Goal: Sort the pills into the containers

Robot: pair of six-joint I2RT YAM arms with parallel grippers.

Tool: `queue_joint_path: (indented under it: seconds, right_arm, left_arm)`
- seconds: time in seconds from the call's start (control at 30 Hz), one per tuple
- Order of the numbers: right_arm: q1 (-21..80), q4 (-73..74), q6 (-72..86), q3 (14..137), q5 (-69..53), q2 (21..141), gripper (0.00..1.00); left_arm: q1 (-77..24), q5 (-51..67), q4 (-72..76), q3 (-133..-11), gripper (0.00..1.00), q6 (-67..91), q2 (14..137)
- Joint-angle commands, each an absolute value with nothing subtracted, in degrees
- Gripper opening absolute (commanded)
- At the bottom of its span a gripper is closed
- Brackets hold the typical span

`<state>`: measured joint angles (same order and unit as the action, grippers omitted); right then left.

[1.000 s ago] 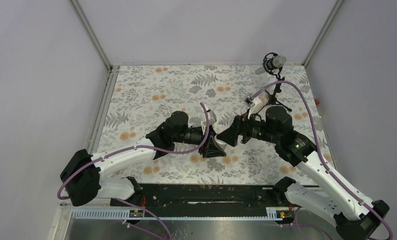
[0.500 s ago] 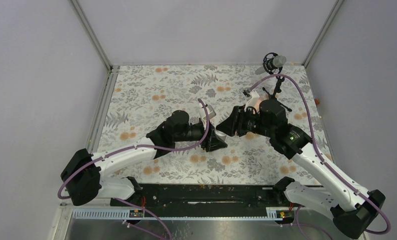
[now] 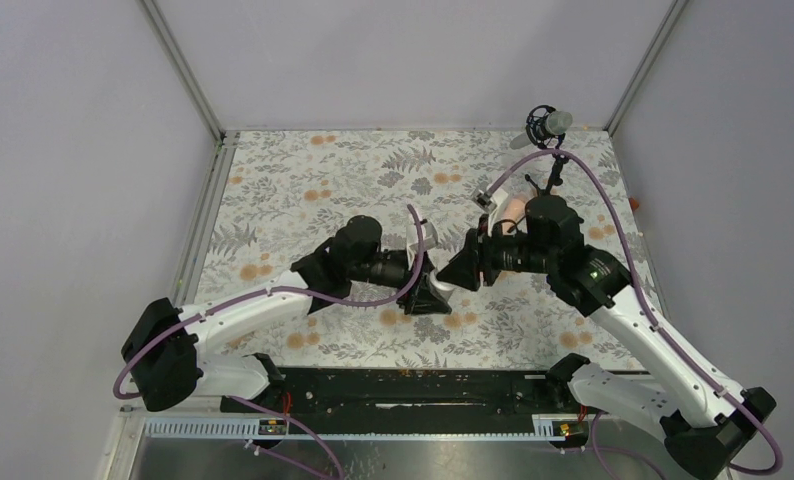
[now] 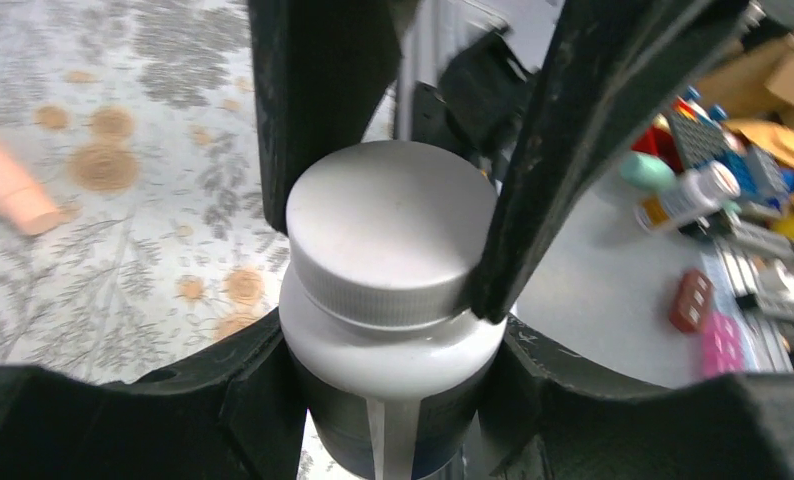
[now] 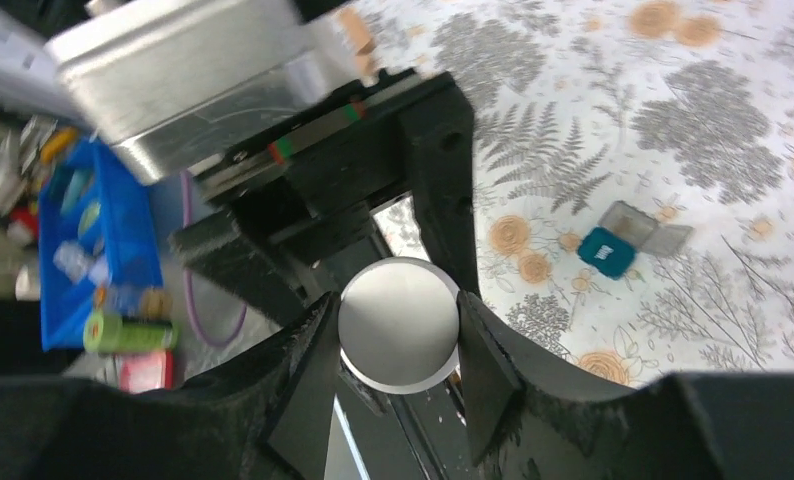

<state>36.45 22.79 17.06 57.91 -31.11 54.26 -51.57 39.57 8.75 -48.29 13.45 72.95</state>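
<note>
The left gripper (image 4: 393, 395) grasps the small white round plastic bottle (image 4: 388, 345) by its body, the right gripper (image 5: 397, 335) clenches its ribbed white cap (image 5: 398, 305), and only the right wrist view shows the tiny open teal box (image 5: 606, 250) on the table beside those fingers.

The left end effector (image 3: 439, 292) and right end effector (image 3: 453, 274) meet at mid worktop (image 3: 303, 190), both clamped on the white bottle (image 4: 388, 225), barring the way between them. Room lies open far left; the microphone (image 3: 550, 124) on its tripod crowds the far right corner.
</note>
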Motion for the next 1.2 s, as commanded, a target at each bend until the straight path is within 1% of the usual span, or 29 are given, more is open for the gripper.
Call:
queue_joint_path:
  seconds: [0.0, 0.1, 0.13, 0.17, 0.2, 0.23, 0.27, 0.3, 0.33, 0.43, 0.5, 0.57, 0.67, 0.83, 0.97, 1.03, 1.07, 1.17]
  right_arm:
    - [36.7, 26.4, 4.2, 59.0, -53.1, 50.8, 0.00]
    - [36.7, 27.3, 1.5, 58.5, -56.3, 48.9, 0.00]
    - [36.7, 27.1, 1.3, 58.4, -54.9, 48.3, 0.00]
    - [36.7, 26.5, 2.4, 58.4, -50.8, 47.7, 0.01]
    - [36.7, 25.3, 4.6, 58.2, -44.6, 47.3, 0.25]
    - [36.7, 23.9, 7.1, 57.8, -38.1, 47.0, 0.60]
    - [36.7, 22.4, 9.9, 57.5, -31.9, 47.2, 0.81]
    - [36.7, 21.2, 12.8, 57.7, -27.7, 47.8, 0.87]
    - [36.8, 20.5, 15.5, 58.0, -24.7, 48.8, 0.89]
    - [37.8, 16.2, 25.8, 56.6, -16.3, 50.9, 0.90]
    - [39.2, 13.7, 29.7, 55.4, -11.8, 51.5, 0.89]
    - [40.3, 14.1, 31.4, 55.9, -8.6, 52.8, 0.84]
    - [40.6, 16.7, 32.7, 58.0, -6.2, 55.2, 0.66]
    - [40.5, 15.0, 33.7, 57.4, -8.3, 55.7, 0.41]
    - [40.6, 16.0, 31.1, 57.6, -11.6, 55.1, 0.11]
    - [40.3, 16.5, 27.8, 57.9, -15.3, 54.4, 0.02]
    - [40.2, 16.8, 25.6, 58.1, -17.8, 54.0, 0.00]
    - [38.9, 18.3, 19.3, 58.7, -25.8, 52.8, 0.00]
  left_arm:
    - [-50.9, 52.2, 5.7, -52.4, 0.00, 8.6, 72.3]
    - [-50.8, 55.1, 3.4, -53.1, 0.00, 6.1, 72.2]
    - [-50.9, 54.9, 2.8, -53.4, 0.00, 5.4, 72.1]
    - [-50.8, 53.6, 2.3, -53.5, 0.00, 5.0, 72.0]
    - [-50.8, 51.6, 2.3, -53.5, 0.00, 5.0, 71.8]
    - [-50.8, 49.2, 2.3, -53.5, 0.00, 5.1, 71.7]
    - [-50.8, 46.5, 2.4, -53.5, 0.00, 5.5, 71.7]
    - [-50.8, 43.2, 2.8, -53.6, 0.00, 5.9, 71.7]
    - [-50.8, 40.0, 3.2, -53.5, 0.00, 6.5, 71.8]
    - [-50.8, 32.3, 4.7, -53.0, 0.00, 8.3, 72.4]
    - [-50.8, 29.2, 5.7, -52.9, 0.00, 9.3, 72.7]
    - [-50.8, 28.1, 7.3, -52.4, 0.00, 10.3, 72.6]
    - [-50.8, 27.6, 9.3, -51.4, 0.00, 11.4, 72.4]
    - [-50.8, 26.5, 10.0, -51.0, 0.00, 12.0, 72.3]
    - [-50.5, 27.0, 9.8, -50.7, 0.00, 12.0, 72.0]
    - [-49.9, 28.7, 9.7, -50.3, 0.00, 12.0, 71.7]
    - [-49.5, 30.6, 9.6, -50.1, 0.00, 11.9, 71.6]
    - [-48.3, 36.8, 8.3, -49.8, 0.00, 10.6, 71.2]
